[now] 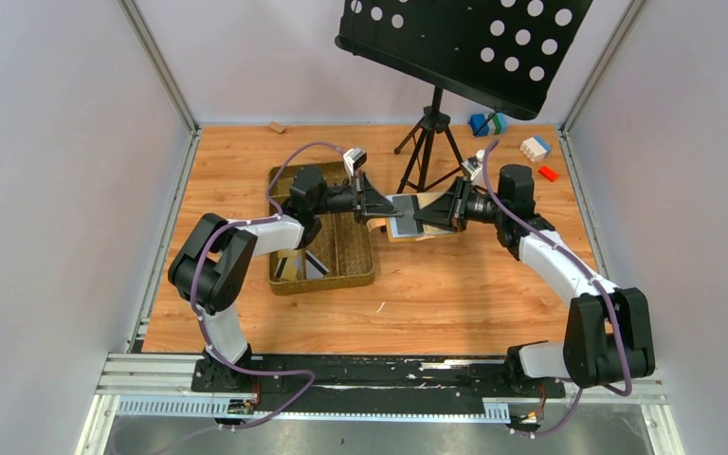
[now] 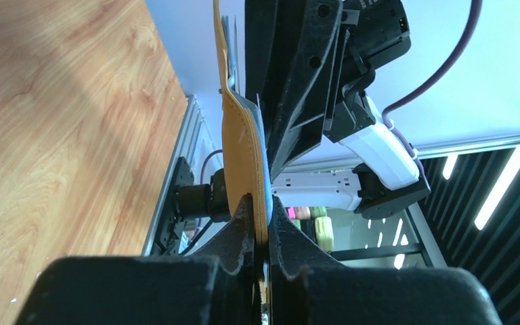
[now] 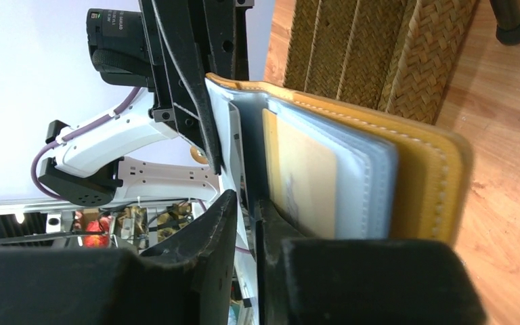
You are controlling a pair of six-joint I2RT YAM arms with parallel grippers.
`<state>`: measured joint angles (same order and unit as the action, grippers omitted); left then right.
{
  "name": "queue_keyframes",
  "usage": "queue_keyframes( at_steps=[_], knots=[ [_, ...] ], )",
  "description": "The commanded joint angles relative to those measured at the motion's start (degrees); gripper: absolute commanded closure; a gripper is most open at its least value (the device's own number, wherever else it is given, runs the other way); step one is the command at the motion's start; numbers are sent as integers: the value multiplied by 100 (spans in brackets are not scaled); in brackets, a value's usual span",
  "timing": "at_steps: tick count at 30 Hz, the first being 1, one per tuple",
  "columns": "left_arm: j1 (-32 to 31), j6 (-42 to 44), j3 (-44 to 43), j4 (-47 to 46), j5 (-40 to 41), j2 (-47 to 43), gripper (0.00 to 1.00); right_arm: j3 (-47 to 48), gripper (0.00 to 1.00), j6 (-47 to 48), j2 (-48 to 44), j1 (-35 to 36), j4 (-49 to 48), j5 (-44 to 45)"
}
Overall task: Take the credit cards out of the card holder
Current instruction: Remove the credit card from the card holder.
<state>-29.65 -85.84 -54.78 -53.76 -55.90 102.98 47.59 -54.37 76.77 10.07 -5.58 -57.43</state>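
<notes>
The card holder (image 1: pixel 406 226), a mustard-yellow wallet, hangs opened between my two grippers well above the table. My left gripper (image 1: pixel 379 207) is shut on its stitched edge (image 2: pixel 240 149), and in the left wrist view its jaws (image 2: pixel 262 217) pinch the yellow flap. The right wrist view shows the wallet's yellow cover (image 3: pixel 433 169), its grey-blue pockets and a tan-gold credit card (image 3: pixel 298 169) in a pocket. My right gripper (image 3: pixel 247 203) stands slightly open, with a thin pale inner leaf and a dark card edge in the narrow gap. A dark card (image 1: pixel 315 263) and a tan one (image 1: pixel 289 268) lie in the tray.
A brown woven tray (image 1: pixel 327 282) sits under the left arm, just left of the wallet. A music stand's tripod (image 1: pixel 431 133) stands right behind the grippers, with its black plate (image 1: pixel 464 43) overhead. Toy blocks (image 1: pixel 536 147) lie at the back right.
</notes>
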Motion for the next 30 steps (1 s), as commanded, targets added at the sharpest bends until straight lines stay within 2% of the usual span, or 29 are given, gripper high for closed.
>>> queue_keyframes(
  at_steps=[1, 4, 5, 9, 11, 14, 17, 30],
  knots=[
    [-50, 94, -182, -219, -104, -300, 100, -151, 87, -280, -144, -72, -461, -34],
    [-50, 94, -197, -223, -109, -294, 100, -145, 99, -220, -171, -84, -343, 17],
    [-48, 94, -198, -223, -113, -290, 99, -137, 100, -174, -176, -95, -272, 37],
    [-50, 94, -208, -249, -116, -297, 83, -113, 100, 18, -207, -151, 44, 132],
    [-50, 94, -208, -249, -128, -287, 81, -102, 100, 73, -192, -154, 99, 146],
    [-50, 94, -208, -238, -127, -290, 81, -72, 100, 118, -174, -155, 166, 151],
    [-49, 87, -208, -247, -112, -280, 85, -26, 100, 265, -163, -154, 382, 208],
    [-50, 19, -186, -358, -68, -267, 86, -26, 100, 513, -169, -312, 848, 295]
  ],
)
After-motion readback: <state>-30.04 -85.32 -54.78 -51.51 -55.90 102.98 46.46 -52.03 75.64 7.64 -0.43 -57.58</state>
